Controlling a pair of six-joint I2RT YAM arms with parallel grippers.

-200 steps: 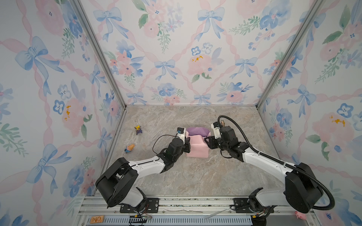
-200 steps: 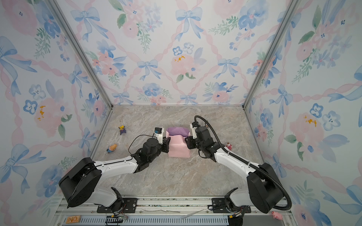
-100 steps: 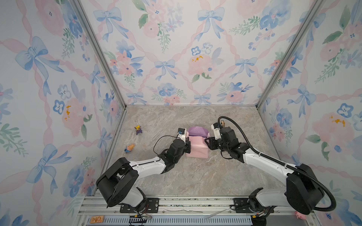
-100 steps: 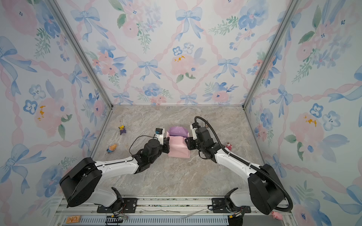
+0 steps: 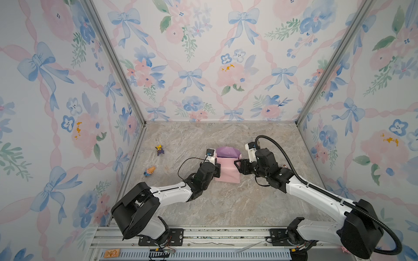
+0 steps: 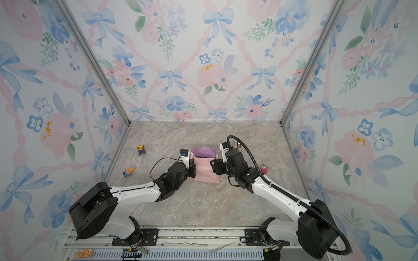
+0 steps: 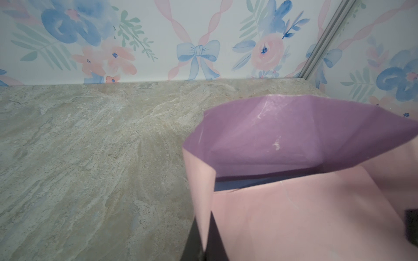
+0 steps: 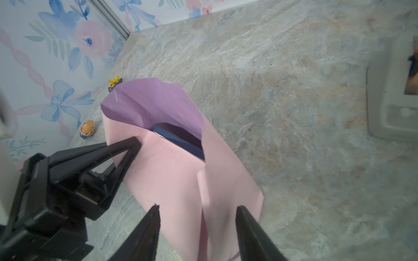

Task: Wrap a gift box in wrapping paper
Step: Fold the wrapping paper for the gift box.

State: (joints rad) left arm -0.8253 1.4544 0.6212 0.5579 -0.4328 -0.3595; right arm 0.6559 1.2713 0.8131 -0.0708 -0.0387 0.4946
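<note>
One wrapping paper (image 8: 181, 180) edge seems pinched inside the left pincer (image 8: 134, 144).

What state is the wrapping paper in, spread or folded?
Folded over, not closed: the wrapping paper covers the gift box in pink, but its lilac far end gapes, showing a navy strip.

Both top views look from high above the front edge of the tabletop (image 5: 226, 203), down and toward its back edge, far enough to take in its whole width; they share nearly everything. The left wrist view sits close against the wrapping paper (image 7: 294, 214), facing the back right corner. The right wrist view looks past the right pincer (image 8: 198, 207) toward the back left corner, sharing the paper's open top.
</note>
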